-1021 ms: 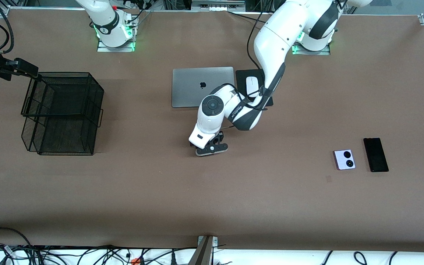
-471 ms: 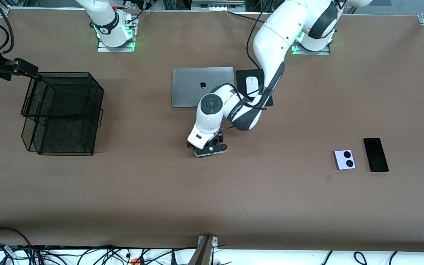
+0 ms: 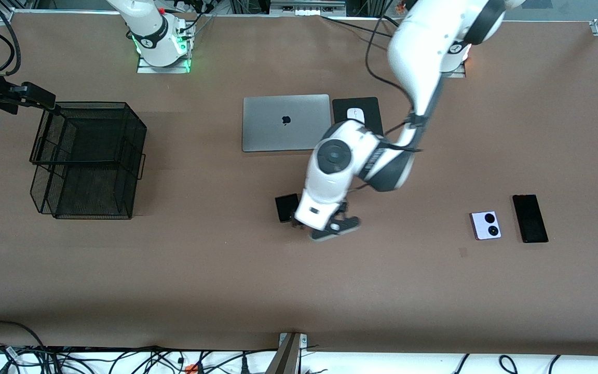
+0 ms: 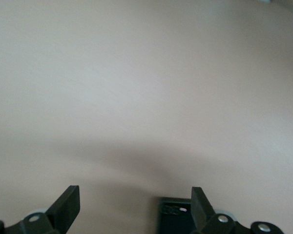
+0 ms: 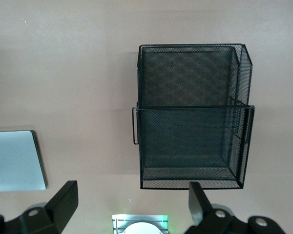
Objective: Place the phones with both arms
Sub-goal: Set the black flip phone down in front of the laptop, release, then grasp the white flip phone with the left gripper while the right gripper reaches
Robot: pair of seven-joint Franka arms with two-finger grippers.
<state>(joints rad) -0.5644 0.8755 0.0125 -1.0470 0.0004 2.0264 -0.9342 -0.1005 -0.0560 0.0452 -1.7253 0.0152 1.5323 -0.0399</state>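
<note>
Black flip phone (image 3: 287, 207) lies free on the worktop (image 3: 226, 270), just beside the spread, empty left pincer (image 3: 330, 228).
It sits near the middle of the table; right pincer (image 5: 132, 209), also spread, waits above the mesh basket (image 5: 193, 117).

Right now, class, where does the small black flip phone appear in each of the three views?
Front view: black flip phone on the table, beside the left claw, nearer the camera than the laptop.
Left wrist view: bottom edge, between the claw's fingers.
Right wrist view: absent.
Shared landmark: left claw.

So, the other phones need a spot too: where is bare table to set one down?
Bare table lies between the mesh basket and the black flip phone, and all along the camera-side edge. It is crowded around the laptop, mouse and the open left gripper.
</note>
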